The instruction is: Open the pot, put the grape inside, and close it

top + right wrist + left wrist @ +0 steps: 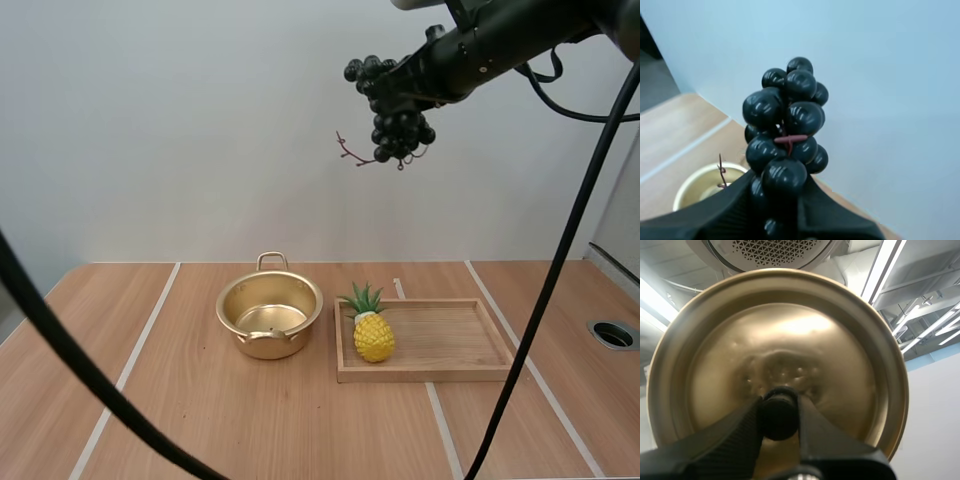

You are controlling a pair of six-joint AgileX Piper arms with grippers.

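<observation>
Right gripper (782,200) pinches grapes (400,135) high above surface (200,420), lots of free air below. Bunch's long way runs up-down, thin stem pokes left. Pot (270,345) open, mouth up, just left of tray (450,373). Pineapple (373,335) at tray's left end. Left gripper (779,415) pinches lid (790,340) by knob (778,410).

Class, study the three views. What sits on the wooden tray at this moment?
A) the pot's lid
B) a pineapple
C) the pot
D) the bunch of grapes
B: the pineapple sits on the wooden tray, at the end nearest the pot, while the grapes are held up in the right end effector and the lid is pinched by its knob in the left end effector.
</observation>
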